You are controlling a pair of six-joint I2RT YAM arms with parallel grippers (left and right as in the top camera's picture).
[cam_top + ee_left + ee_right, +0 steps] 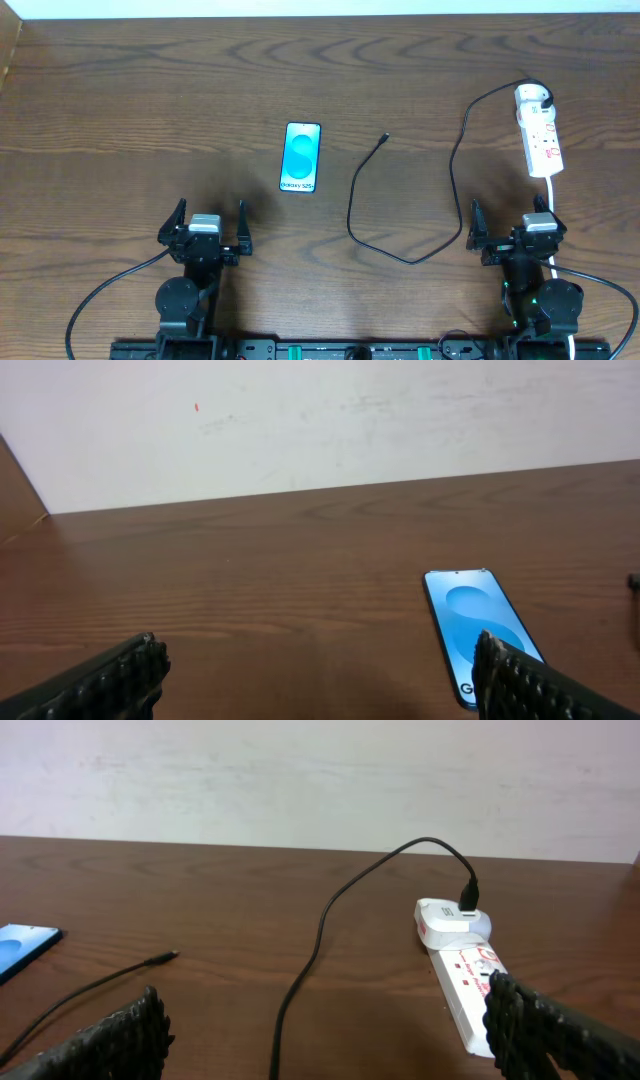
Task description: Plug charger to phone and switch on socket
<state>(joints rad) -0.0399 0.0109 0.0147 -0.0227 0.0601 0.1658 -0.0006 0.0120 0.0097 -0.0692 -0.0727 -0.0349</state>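
Your left end effector [210, 212] sits at the near edge of the bench [120, 100], nearer to you than the phone [302, 156] and off to its left. Its jaws stand wide apart with nothing between them. In the left wrist view the two dark ribbed fingers [110, 680] frame bare wood, and the phone [478, 630] lies ahead of the right-hand finger. Your right end effector [520, 222] is also nearer to you than the phone, but well off to its right, and its jaws are likewise spread and hold nothing. The phone lies flat near the middle of the bench, screen up and glowing light blue, with its "Galaxy S25+" lettering at the end closest to you. The charger [350, 210] lies to the phone's right. Its small black connector [385, 138] rests on the wood beside the phone, level with its far half and clearly apart from it, not plugged in. From there the thin black cable bends toward you, loops round and climbs away to the right. The socket [540, 135] lies well to the right of the phone, beyond the connector, lengthwise on the bench, with red marks on its face. You cannot tell how its switch stands. The white plug [450, 918] sits at its far end, and the charger's black end goes into the top of that plug. A white cord [553, 190] leaves the socket's near end toward the right arm.
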